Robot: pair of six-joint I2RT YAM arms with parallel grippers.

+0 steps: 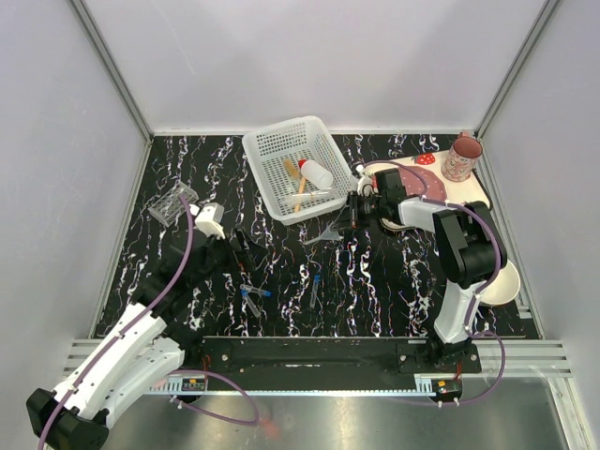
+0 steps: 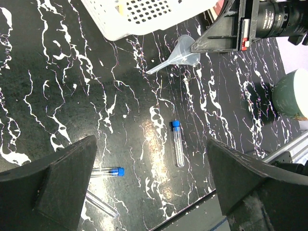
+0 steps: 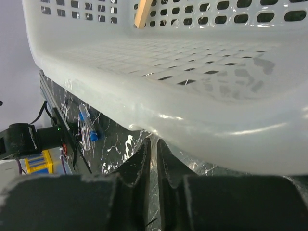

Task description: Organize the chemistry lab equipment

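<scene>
Though sideways, funnel (image 2: pixel 185 53) stem leftward.

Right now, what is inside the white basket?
From above, the red-capped squeeze bottle lies in the white basket beside thin wooden sticks. Anything beneath the bottle is covered.

White walls (image 1: pixel 309 56), black marbled tabletop (image 1: pixel 394 281)

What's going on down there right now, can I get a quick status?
Left gripper open, hovering above loose blue-capped tubes. Right gripper shut on clear funnel. White basket wall close ahead of it.
</scene>
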